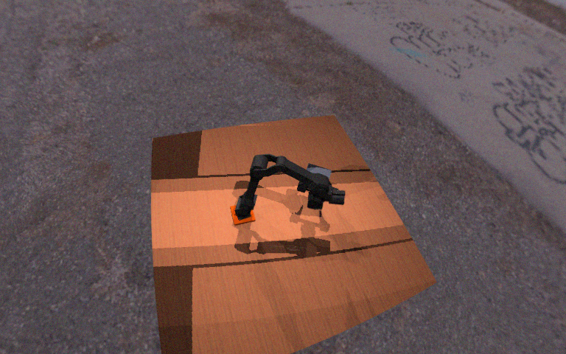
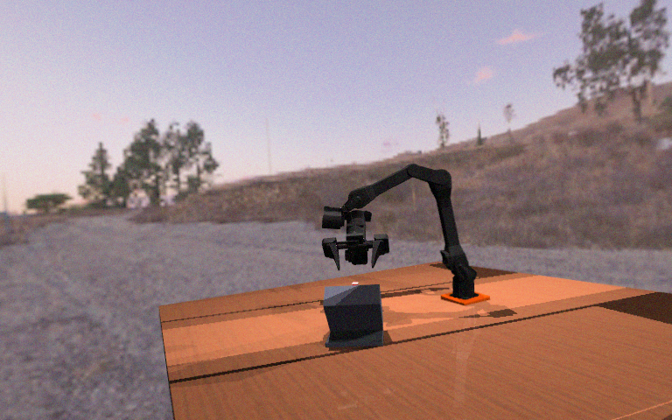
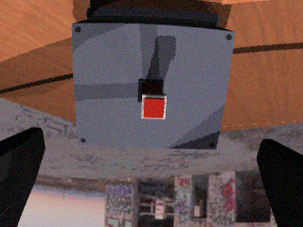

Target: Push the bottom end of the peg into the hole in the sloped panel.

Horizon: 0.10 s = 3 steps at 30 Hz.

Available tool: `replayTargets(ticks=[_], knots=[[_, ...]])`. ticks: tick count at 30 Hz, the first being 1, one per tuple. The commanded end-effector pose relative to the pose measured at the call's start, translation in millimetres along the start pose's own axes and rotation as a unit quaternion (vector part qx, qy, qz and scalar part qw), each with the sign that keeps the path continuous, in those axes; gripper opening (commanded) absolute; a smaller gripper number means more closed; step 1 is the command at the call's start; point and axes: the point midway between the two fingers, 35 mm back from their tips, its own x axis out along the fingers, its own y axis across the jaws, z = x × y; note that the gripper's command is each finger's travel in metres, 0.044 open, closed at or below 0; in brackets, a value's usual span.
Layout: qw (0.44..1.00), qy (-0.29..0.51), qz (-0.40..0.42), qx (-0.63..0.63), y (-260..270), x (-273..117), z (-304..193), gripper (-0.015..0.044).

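Note:
The sloped grey panel (image 1: 320, 169) (image 2: 364, 295) (image 3: 109, 57) has one square hole (image 3: 140, 90) in its face. The square peg (image 3: 153, 108) sits in the hole, with its red, pale-edged end showing in the wrist view and flat sides roughly in line with the hole. In the exterior view a small bit of the peg (image 2: 354, 283) shows just above the panel's top edge. How deep it sits is hidden. My gripper (image 2: 355, 268) (image 3: 153, 146) is open and empty, above the panel and apart from the peg, with one finger on each side in the wrist view.
The arm's orange base plate (image 1: 249, 218) (image 2: 483, 297) stands on the wooden table (image 1: 233, 308) (image 2: 520, 366). The panel's block has a grey foot (image 2: 356, 342) on the table. Shadows of the arm cross the tabletop and the panel face.

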Motion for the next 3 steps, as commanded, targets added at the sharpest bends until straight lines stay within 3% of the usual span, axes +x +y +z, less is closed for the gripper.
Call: replayTargets(ticks=[1, 3], knots=[[1.000, 0.003, 0.004, -0.005, 0.8, -7.7, -2.2, 0.0440], [1.000, 0.003, 0.004, -0.005, 0.8, -7.9, -2.1, 0.0440]])
